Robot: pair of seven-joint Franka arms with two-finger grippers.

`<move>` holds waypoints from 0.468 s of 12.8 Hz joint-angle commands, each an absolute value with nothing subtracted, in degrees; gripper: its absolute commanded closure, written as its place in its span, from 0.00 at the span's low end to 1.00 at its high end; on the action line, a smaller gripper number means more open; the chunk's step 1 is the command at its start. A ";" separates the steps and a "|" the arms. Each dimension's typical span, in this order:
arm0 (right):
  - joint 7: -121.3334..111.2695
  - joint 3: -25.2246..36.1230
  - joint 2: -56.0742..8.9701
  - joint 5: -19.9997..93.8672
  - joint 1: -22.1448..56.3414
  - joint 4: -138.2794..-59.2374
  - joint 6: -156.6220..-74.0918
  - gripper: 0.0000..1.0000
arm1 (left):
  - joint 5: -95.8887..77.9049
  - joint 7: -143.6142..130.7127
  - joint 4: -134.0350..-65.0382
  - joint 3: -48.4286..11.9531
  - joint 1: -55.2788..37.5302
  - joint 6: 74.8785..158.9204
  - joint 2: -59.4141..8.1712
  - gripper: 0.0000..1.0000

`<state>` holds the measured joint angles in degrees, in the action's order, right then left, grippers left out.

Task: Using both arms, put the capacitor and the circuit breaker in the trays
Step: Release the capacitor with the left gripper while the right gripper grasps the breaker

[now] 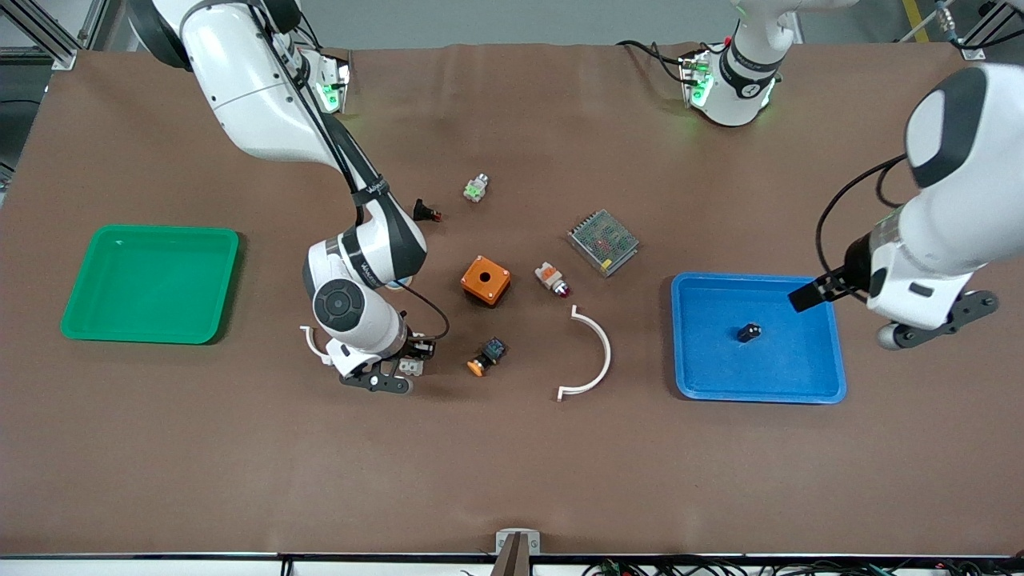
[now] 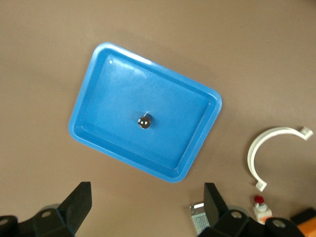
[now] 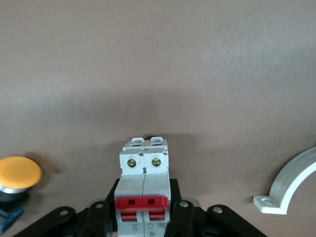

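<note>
The capacitor, a tiny dark cylinder, lies in the middle of the blue tray. In the left wrist view the capacitor sits alone in that tray. My left gripper hangs open and empty, high over the tray's edge toward the left arm's end; in its own view its fingers stand wide apart. My right gripper is down at the table, shut on the white circuit breaker. In the right wrist view the circuit breaker with its red toggles sits between the jaws of the right gripper.
A green tray stands toward the right arm's end. Mid-table lie an orange box, a black-and-blue switch with an orange cap, a white-and-orange part, a metal mesh unit and a white curved clamp.
</note>
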<state>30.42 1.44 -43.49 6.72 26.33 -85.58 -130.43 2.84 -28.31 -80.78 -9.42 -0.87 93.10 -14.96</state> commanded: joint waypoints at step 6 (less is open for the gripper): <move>13.94 4.66 -36.57 4.05 12.60 -78.75 -109.34 0.92 | 3.43 -14.00 -80.68 -8.45 0.97 82.71 -3.17 0.00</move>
